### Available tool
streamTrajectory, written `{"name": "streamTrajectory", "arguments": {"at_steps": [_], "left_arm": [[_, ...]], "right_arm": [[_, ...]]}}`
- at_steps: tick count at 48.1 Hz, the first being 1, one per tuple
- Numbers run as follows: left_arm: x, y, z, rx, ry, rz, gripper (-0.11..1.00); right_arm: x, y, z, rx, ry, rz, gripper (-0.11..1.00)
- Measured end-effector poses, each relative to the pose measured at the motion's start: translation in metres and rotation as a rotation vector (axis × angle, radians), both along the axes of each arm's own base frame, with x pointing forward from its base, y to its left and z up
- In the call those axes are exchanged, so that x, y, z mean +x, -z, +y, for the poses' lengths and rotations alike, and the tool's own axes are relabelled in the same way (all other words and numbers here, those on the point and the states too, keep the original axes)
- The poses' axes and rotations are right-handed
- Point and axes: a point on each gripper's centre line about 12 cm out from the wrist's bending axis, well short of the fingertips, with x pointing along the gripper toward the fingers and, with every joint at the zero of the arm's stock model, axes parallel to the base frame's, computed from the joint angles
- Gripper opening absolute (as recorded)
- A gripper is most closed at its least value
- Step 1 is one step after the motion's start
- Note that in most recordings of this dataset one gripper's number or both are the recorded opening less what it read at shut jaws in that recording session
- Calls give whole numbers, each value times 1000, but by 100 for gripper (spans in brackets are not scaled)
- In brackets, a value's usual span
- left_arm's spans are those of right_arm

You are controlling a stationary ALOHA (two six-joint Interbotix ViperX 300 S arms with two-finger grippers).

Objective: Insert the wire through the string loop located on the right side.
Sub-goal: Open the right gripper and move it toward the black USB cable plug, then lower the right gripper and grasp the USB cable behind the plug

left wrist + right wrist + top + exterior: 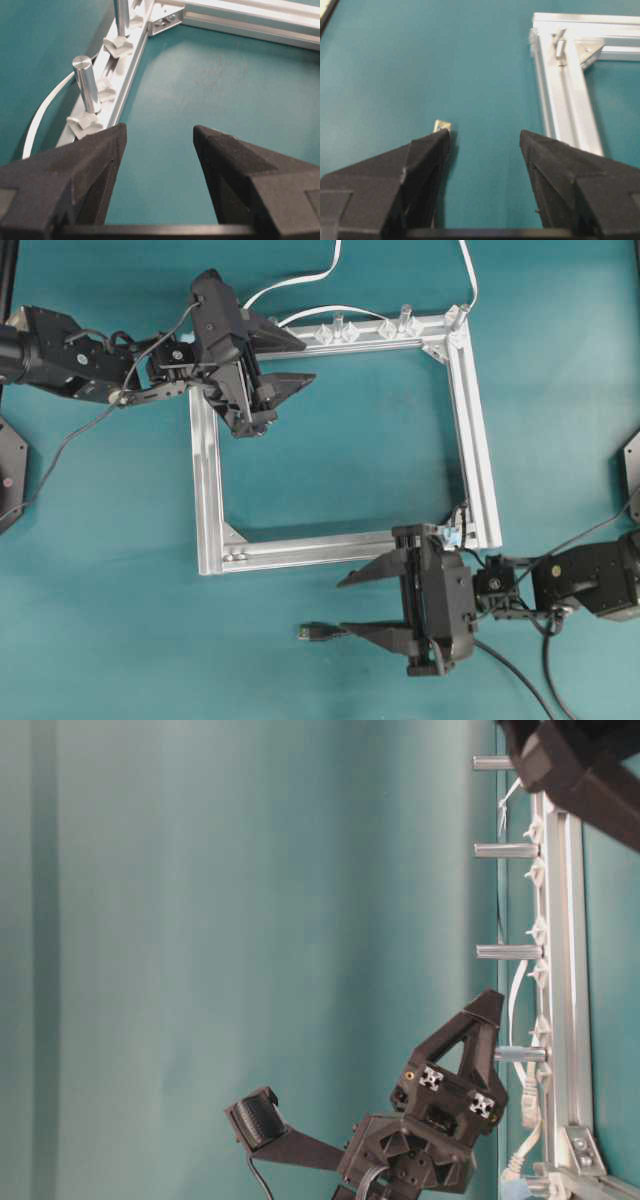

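Below, black wire's [322,632] metal-tipped plug beside right gripper's [345,605] spread, empty fingers.

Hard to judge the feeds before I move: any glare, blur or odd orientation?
Overhead: sharp and evenly lit, with soft shadows under the aluminium frame. Table-level: the picture looks turned sideways, frame running up the right edge. Left wrist: glare on the metal post. Right wrist: the left claw is soft and hides most of the wire's plug.
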Motion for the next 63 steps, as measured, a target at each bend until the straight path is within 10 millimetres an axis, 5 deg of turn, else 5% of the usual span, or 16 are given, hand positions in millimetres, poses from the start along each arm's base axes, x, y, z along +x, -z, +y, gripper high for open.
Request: {"name": "streamTrajectory", "arguments": {"at_steps": [26, 63], "left_arm": [[-1, 2, 0, -7, 0, 19, 65], [0, 2, -4, -9, 9, 20, 65]], "right_arm": [[10, 31, 23, -9, -18, 51, 69], [9, 59, 23, -34, -5, 100, 68]]}}
